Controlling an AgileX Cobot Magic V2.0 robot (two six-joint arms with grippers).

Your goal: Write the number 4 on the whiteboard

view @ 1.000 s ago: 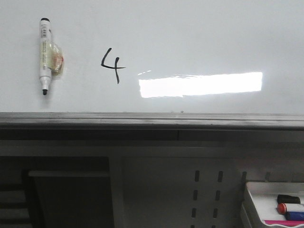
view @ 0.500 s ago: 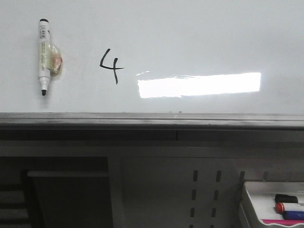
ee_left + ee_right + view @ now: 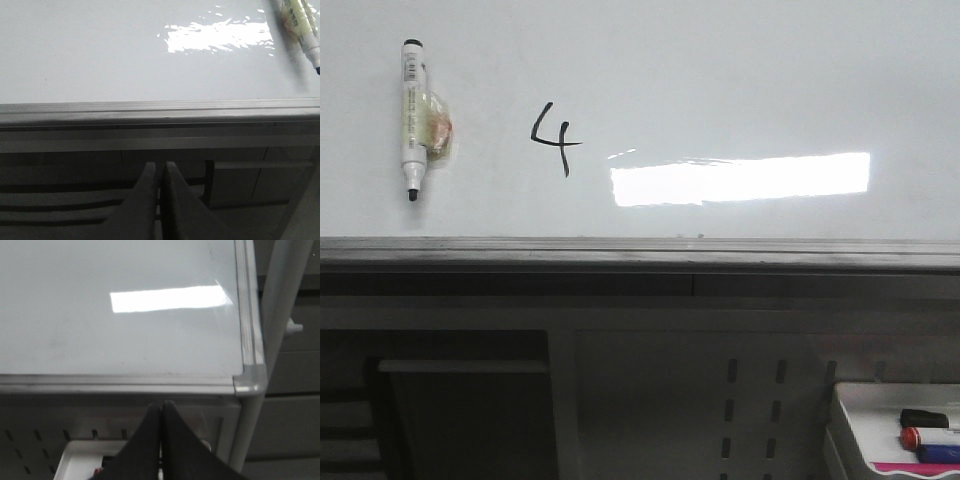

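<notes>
Evidently the number 4 (image 3: 554,139) is drawn on the whiteboard (image 3: 740,80). The marker (image 3: 412,118), upper left, seems light, rigid, slippery; its barrel should be gripped. Left gripper (image 3: 160,172) and right gripper (image 3: 161,412) are closed, empty.

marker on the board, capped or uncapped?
Uncapped. The marker lies on the whiteboard with its bare black tip exposed, pointing toward the frame.

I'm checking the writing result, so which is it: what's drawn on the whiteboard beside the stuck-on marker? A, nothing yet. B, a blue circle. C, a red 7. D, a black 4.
D: a thin black number 4 sits on the whiteboard, right of the marker in the front view.
</notes>
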